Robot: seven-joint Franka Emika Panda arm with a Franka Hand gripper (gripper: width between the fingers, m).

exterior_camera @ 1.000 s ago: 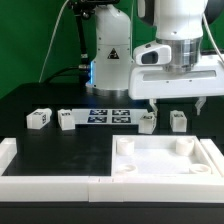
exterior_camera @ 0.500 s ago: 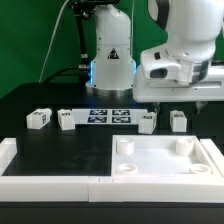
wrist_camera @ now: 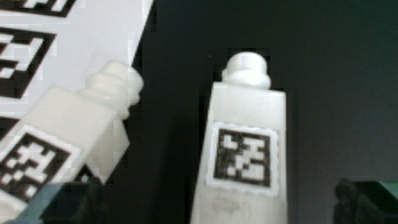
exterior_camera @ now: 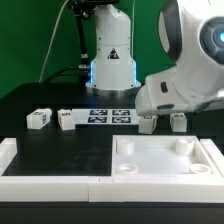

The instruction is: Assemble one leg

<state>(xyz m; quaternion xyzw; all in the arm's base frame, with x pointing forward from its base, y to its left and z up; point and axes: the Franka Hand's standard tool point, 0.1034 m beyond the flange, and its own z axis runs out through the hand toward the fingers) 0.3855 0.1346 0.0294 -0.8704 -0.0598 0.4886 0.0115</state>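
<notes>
Leg, a small white plastic post with a square marker tag point(wrist_camera: 246, 150), rests on your black counter point(exterior_camera: 40, 95), centred beneath the end effector point(wrist_camera: 210, 205), spread wide and empty. You appear lined up for a grasp.

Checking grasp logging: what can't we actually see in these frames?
1. Hand opening: exterior view, arm casing covers the fingers; wrist view's edge crops them.
2. Leg and neighbouring leg: bases cut off by wrist view's edge.
3. Marker board tags: exterior view, too small to read.
</notes>
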